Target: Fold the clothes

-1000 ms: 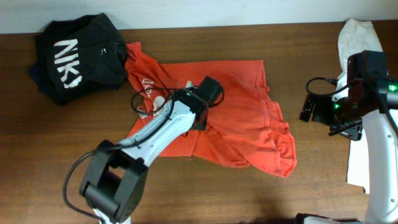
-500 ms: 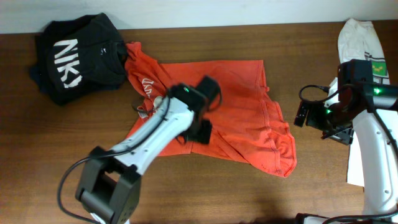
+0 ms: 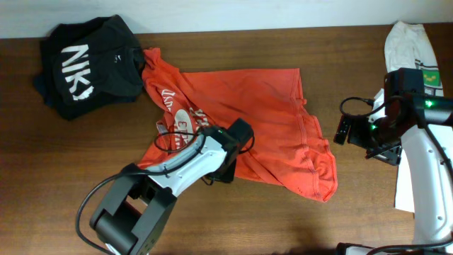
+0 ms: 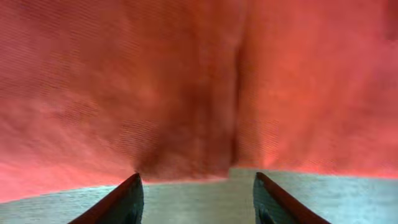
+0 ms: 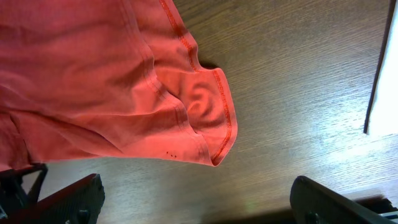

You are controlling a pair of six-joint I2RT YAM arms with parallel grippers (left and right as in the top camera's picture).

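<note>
T-shirt (image 3: 269,120), orange-red, lies crumpled and partly spread at table (image 3: 71,177) centre, with its collar end toward 10 o'clock and its hem end bunched toward 4 o'clock. White print (image 3: 182,117) shows on the chest, at the shirt's 9 o'clock side. Left gripper (image 3: 225,168) sits at the shirt's 6 o'clock edge, arm lying across the lower left cloth. In the wrist view the left gripper (image 4: 199,199) has its jaws parted with nothing between them; bare table shows in the gap and the shirt edge (image 4: 186,168) is just ahead of the tips. Right gripper (image 3: 345,131) hangs at 3 o'clock of the shirt, apart from it. In its wrist view the right gripper (image 5: 199,205) is spread wide and empty over bare wood, and the shirt's stitched hem corner (image 5: 214,124) is near, not touched. Black garment (image 3: 88,64) with white letters is heaped at 10 o'clock, touching the shirt's collar end. White garment (image 3: 407,42) lies along the table's 2 o'clock edge, partly under the right arm.
</note>
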